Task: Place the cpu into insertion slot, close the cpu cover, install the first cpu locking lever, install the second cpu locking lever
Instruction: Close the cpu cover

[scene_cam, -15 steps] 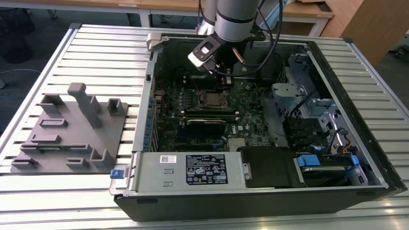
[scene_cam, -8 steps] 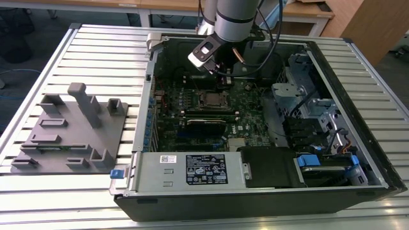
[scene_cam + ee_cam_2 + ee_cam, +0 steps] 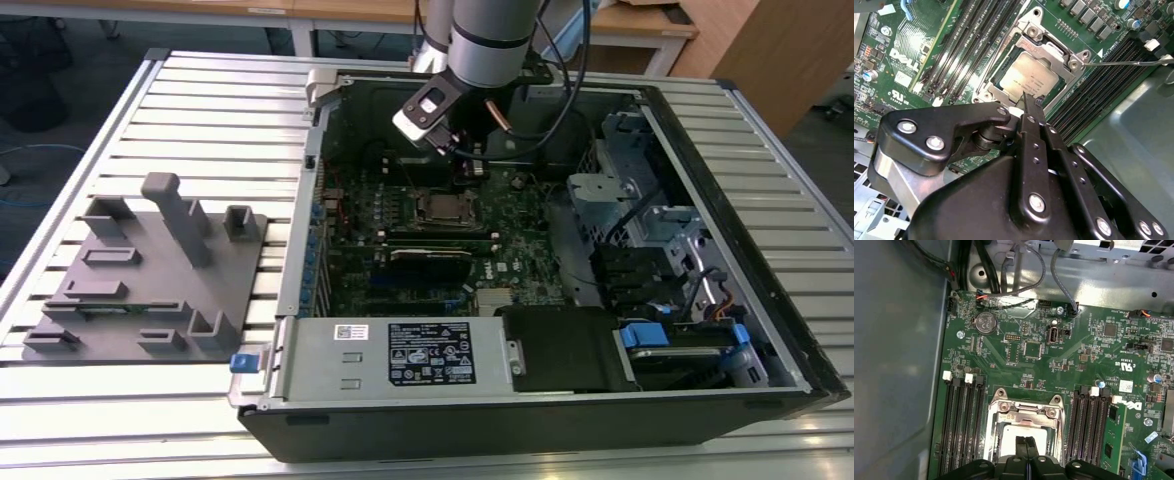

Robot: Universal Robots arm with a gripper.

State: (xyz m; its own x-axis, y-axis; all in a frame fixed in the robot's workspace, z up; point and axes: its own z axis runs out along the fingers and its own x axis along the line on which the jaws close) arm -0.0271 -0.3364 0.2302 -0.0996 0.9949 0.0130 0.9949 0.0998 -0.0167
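Hovering over one cpu (image 3: pixel 1026 80) in one cpu cover (image 3: pixel 1046 42), two fingers (image 3: pixel 1030 135) meet.

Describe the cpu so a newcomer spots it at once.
Inside the open computer case lies a green motherboard. Between its two banks of black memory slots sits a silvery frame. The cpu is the flat, dull grey metal square inside it.

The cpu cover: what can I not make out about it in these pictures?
1. First wrist view: the end effector and the picture's edge hide part of the cpu cover.
2. Second wrist view: the end effector hides one side of the cpu, so how the cover sits there cannot be seen.
3. Exterior view: the insertion slot is too small to tell whether its cover is locked.
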